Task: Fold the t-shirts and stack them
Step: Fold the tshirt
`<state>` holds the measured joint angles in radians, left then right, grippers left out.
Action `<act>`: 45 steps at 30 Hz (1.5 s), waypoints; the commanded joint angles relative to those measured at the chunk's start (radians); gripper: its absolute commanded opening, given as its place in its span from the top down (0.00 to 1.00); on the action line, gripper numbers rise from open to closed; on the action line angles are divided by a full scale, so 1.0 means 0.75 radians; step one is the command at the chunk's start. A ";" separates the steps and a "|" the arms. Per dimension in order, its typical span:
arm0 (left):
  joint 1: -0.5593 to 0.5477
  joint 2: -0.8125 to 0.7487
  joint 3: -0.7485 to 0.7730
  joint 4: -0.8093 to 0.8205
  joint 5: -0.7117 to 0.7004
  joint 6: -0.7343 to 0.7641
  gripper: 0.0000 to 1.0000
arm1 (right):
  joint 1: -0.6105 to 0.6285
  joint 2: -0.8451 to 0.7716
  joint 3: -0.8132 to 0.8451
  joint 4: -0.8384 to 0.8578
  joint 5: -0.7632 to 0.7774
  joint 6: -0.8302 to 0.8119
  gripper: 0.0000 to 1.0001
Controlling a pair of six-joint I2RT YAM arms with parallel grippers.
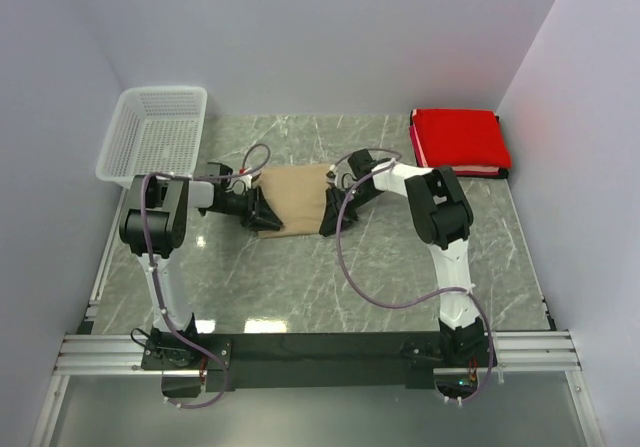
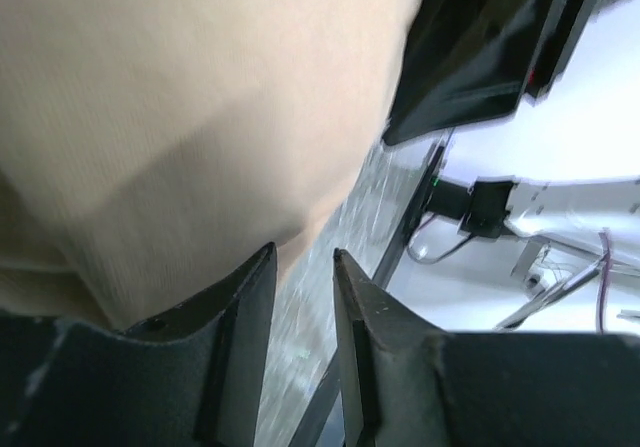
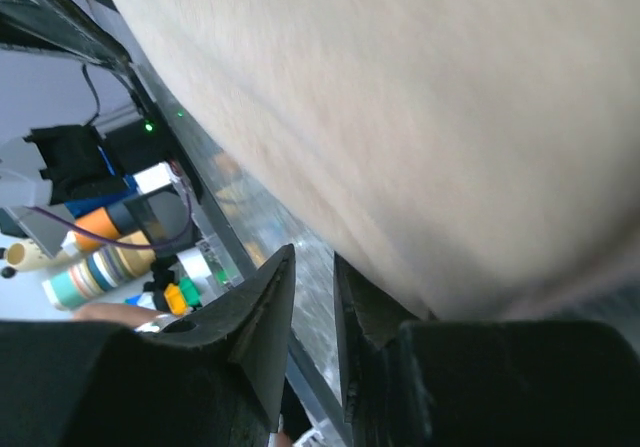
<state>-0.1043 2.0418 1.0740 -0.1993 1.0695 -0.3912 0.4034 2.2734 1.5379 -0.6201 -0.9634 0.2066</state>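
Note:
The tan t-shirt [image 1: 293, 199] lies folded into a compact rectangle at the middle of the marble table. My left gripper [image 1: 262, 208] is at its left edge and my right gripper [image 1: 331, 207] at its right edge. In the left wrist view the tan cloth [image 2: 190, 117] lies behind one finger; the left gripper [image 2: 304, 252] stands narrowly open with only table showing in the gap. In the right wrist view the cloth [image 3: 430, 117] lies behind one finger of the right gripper [image 3: 314, 255], also narrowly open and empty. The red t-shirt [image 1: 460, 139] lies folded at the back right.
A white mesh basket [image 1: 155, 132] stands at the back left, overhanging the table edge. Walls close in the table on the left, back and right. Cables loop from both arms over the table's middle.

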 commanded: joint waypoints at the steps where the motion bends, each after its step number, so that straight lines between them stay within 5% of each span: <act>1: 0.006 -0.082 0.065 -0.243 0.048 0.300 0.64 | -0.041 -0.112 -0.022 -0.057 0.066 -0.130 0.70; 5: 0.006 -0.186 0.165 -0.295 0.098 0.309 0.63 | -0.045 -0.227 0.117 -0.175 -0.002 -0.304 0.68; 12: 0.004 -0.060 0.345 0.151 0.008 -0.108 0.62 | -0.049 -0.033 0.518 -0.008 -0.006 -0.075 0.59; 24: 0.115 0.345 0.619 0.168 -0.168 -0.164 0.61 | -0.063 0.362 0.801 0.078 0.417 0.127 0.51; 29: 0.131 0.321 0.727 -0.010 -0.088 0.012 0.60 | -0.065 0.260 0.795 0.076 0.350 0.105 0.49; 34: 0.100 0.019 0.691 -0.194 -0.119 0.344 0.54 | -0.067 -0.018 0.654 0.060 0.382 0.079 0.39; 41: -0.167 -0.495 0.156 -0.121 -0.499 0.871 0.50 | -0.120 -0.358 0.261 -0.010 0.581 0.054 0.17; 45: -0.423 -0.634 -0.057 0.089 -0.736 1.035 0.50 | -0.198 -0.391 0.091 -0.004 0.483 0.068 0.16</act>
<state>-0.3180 1.5803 1.1358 -0.2234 0.6891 0.1898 0.3054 1.9671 1.7008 -0.5922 -0.5987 0.2626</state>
